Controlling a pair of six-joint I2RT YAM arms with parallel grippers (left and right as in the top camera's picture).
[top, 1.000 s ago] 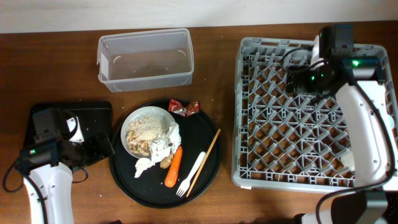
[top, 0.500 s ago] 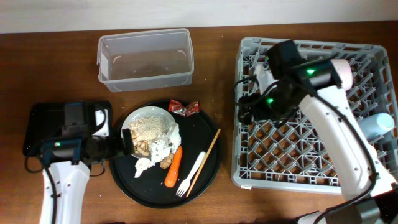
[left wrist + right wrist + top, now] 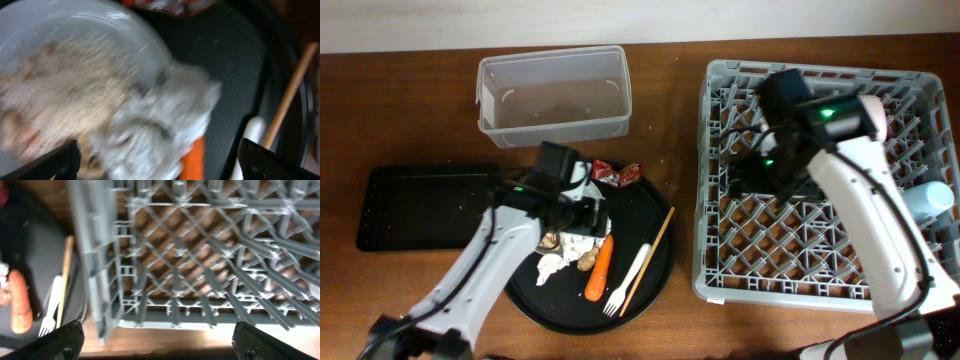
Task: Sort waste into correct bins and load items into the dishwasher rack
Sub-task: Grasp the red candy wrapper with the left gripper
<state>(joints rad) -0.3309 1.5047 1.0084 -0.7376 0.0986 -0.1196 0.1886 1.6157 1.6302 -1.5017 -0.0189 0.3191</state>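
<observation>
My left gripper is open and empty, low over the white plate of rice-like scraps and the crumpled tissue. The carrot, brown lump, fork, chopstick and red-and-silver wrapper lie on the round black tray. My right gripper is open and empty over the left part of the grey rack. A pale blue cup lies at the rack's right edge.
The clear tub stands behind the round tray with nothing in it. The shallow black tray lies at the left. My left arm hides most of the plate in the overhead view. Bare wood runs along the table's front edge.
My left arm swung right from the shallow black tray to over the plate and tissue. My right arm moved from the rack's back right to its left part.
</observation>
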